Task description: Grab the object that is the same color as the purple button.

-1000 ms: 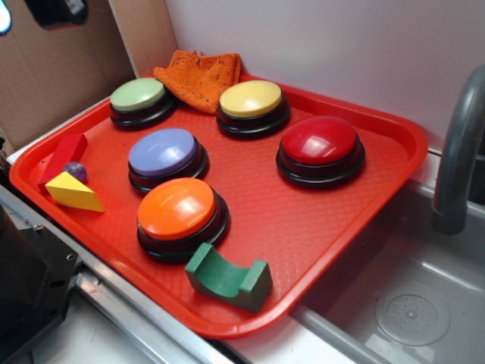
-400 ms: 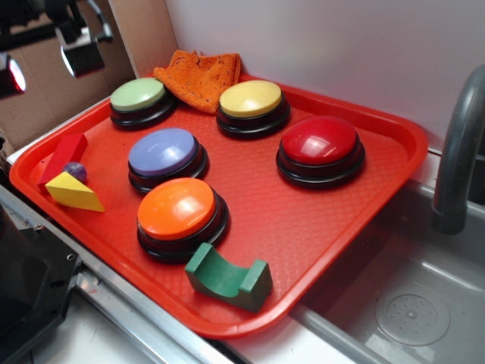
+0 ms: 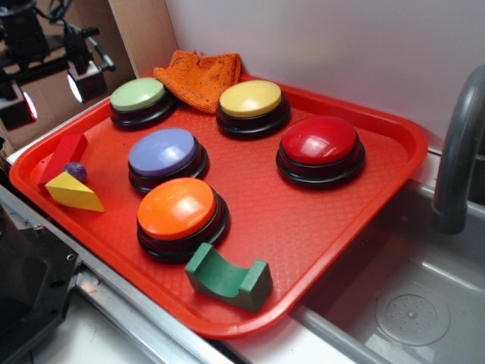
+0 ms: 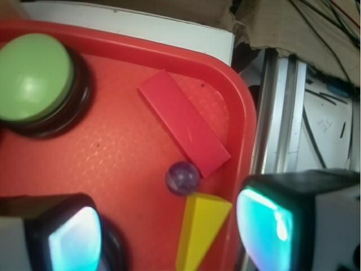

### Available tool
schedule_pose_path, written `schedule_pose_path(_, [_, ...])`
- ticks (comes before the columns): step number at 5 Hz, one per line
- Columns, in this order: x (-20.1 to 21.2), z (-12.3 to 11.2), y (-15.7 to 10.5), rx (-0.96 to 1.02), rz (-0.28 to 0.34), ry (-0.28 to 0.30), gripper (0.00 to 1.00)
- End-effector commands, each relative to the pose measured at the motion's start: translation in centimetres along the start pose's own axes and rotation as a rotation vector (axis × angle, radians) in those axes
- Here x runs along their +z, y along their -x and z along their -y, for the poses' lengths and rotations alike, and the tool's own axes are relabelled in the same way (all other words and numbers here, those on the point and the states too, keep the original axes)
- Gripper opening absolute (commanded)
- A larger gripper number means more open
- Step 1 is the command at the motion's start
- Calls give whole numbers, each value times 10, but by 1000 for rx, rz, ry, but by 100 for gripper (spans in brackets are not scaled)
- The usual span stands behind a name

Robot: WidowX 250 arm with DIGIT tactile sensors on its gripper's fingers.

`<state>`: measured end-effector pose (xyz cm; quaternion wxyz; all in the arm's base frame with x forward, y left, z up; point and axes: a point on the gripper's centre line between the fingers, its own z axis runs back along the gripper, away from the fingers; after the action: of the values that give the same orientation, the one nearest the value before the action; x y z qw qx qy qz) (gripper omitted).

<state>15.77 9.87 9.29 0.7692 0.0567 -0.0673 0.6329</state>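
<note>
The object, a tiny purple glossy ball (image 3: 74,171), lies at the tray's left end, wedged between the red block (image 3: 64,154) and the yellow wedge (image 3: 72,191). The purple button (image 3: 163,152) sits mid-tray on its black base. My gripper (image 3: 53,95) hangs open high above the tray's far left corner, well apart from the ball. In the wrist view the ball (image 4: 182,178) shows below, just ahead of the open gripper (image 4: 169,234), touching the red block (image 4: 183,131) and the yellow wedge (image 4: 200,228). Nothing is between the fingers.
On the red tray (image 3: 318,250) stand green (image 3: 138,95), yellow (image 3: 250,98), red (image 3: 318,140) and orange (image 3: 176,208) buttons, with a green arch block (image 3: 227,277) and an orange cloth (image 3: 198,74). A sink (image 3: 409,303) and a faucet (image 3: 458,152) are at the right, and cardboard at the back left.
My gripper has come down and into view at the top left, its lit fingers now lower and nearer the tray. Nothing on the tray has moved.
</note>
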Motion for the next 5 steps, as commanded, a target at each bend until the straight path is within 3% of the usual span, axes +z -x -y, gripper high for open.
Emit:
schedule_pose_path(1, [-31,-15,-13,75,-29,-31,100])
schedule_pose_path(3, [-50,-18,-4,59,-72,16,100])
schedule_pose_path(5, [-69,-16,6,75,-91,-12,100])
